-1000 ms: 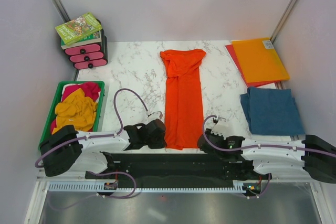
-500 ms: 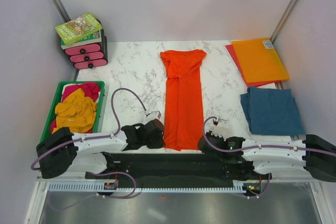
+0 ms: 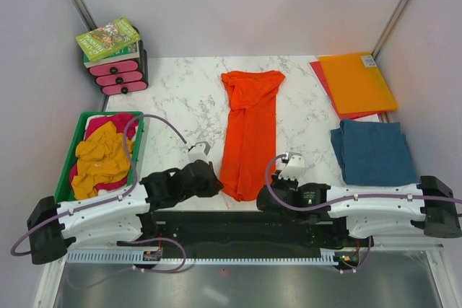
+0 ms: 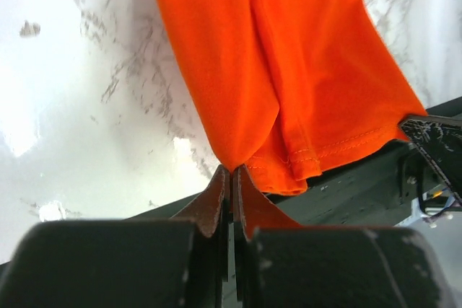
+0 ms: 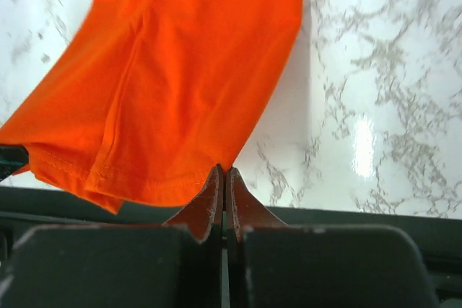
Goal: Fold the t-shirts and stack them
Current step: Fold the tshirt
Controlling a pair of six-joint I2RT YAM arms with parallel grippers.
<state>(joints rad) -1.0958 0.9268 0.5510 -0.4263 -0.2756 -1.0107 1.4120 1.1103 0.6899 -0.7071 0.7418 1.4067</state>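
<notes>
left tool (image 4: 231, 172) pinching orange tee (image 3: 249, 128) at its near-left hem corner | right tool (image 5: 224, 172) pinching the near-right corner | tee lies lengthwise down the middle of the counter (image 3: 180, 99), hem at near edge

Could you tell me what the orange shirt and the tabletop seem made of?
The orange shirt looks like soft matte knit, probably cotton: it drapes, creases and shows a stitched hem. The tabletop is glossy, white, grey-veined, with glare: marble or marble-look laminate, unclear.
</notes>
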